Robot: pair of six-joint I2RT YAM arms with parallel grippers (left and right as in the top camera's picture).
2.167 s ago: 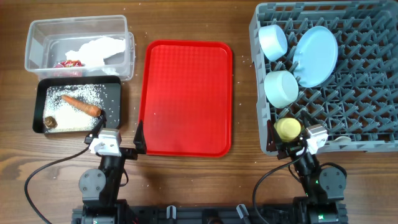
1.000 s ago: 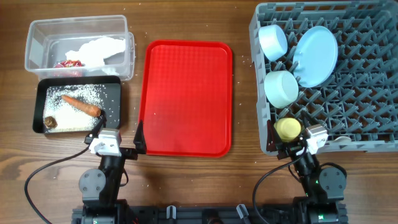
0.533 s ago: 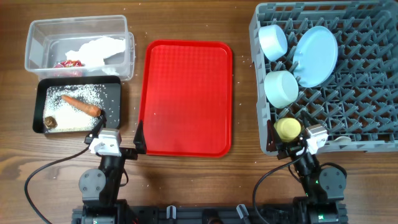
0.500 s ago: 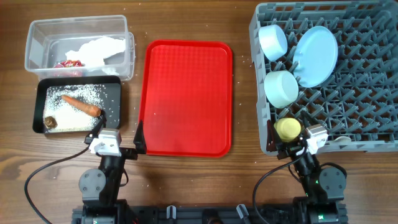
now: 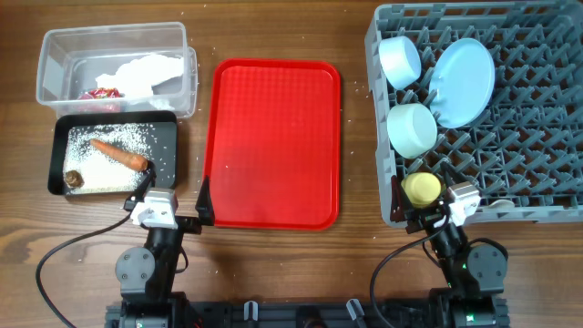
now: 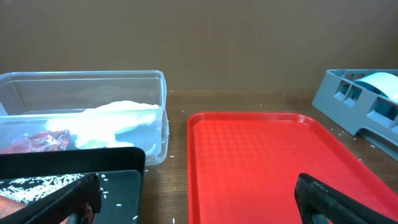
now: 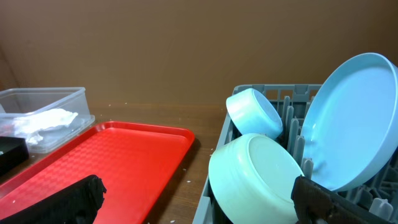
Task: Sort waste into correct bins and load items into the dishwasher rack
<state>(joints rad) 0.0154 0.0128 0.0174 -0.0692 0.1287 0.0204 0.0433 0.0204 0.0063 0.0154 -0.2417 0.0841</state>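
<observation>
Ahead of me a flat red tray (image 5: 273, 141) lies on the brown wooden tabletop (image 5: 273, 264), a little left of the middle, its long sides running near to far. It has rounded corners, a low raised rim and a finely dimpled face. Beyond the tabletop's far edge stands a plain brown wall (image 6: 199, 37).

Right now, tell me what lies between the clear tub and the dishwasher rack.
The red tray lies between the clear tub and the dishwasher rack, with a strip of wooden table on either side. The overhead view shows it.
</observation>
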